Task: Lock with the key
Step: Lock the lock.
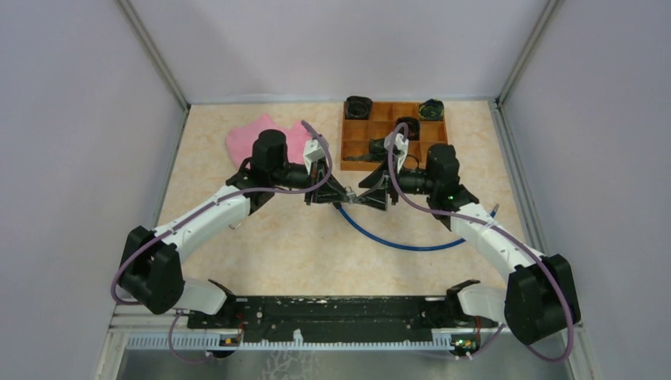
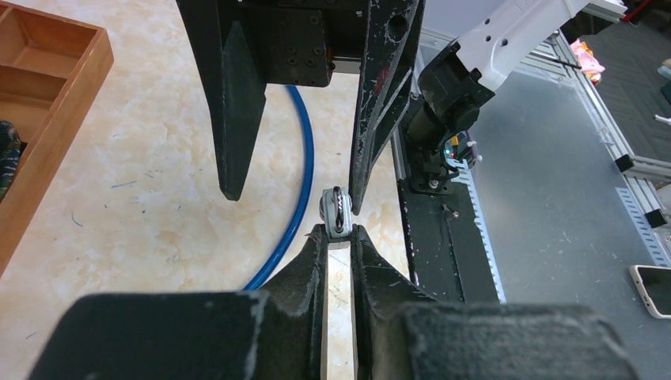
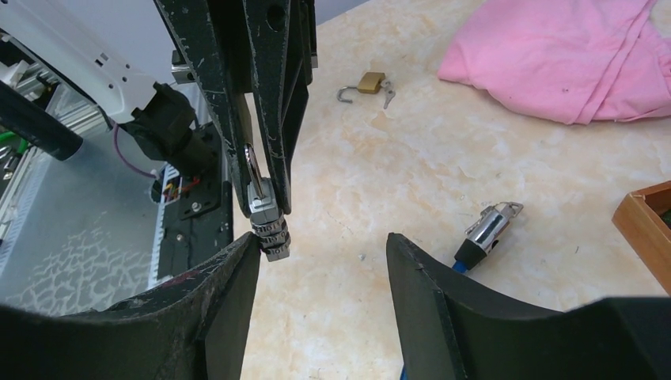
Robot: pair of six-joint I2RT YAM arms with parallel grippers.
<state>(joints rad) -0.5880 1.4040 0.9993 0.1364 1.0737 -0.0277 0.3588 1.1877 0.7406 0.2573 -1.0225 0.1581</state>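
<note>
Over the middle of the table, seen from above, the left gripper and the right gripper meet tip to tip, with a blue cable curving across the surface beneath them and off to the right. A pink cloth lies at the far left, and a wooden tray with dark items in some compartments sits far, just right of centre. From the left wrist, the left gripper is clamped on a small silver lock with number wheels, held clear of the table. The right gripper faces it with its jaws well apart, and one fingertip is just beside the lock, though whether they touch cannot be told. A phone lies on a lower surface off the table's near side. From the right wrist, the right gripper stands wide apart and grips nothing, and the silver lock hangs close against its near-side finger. Further left on the table a brass padlock lies with its shackle swung open and a key at its body. Whether the key is inserted cannot be told, and both sit well apart from the grippers. The cable's metal end rests loose on the table, near the tray's corner.
</note>
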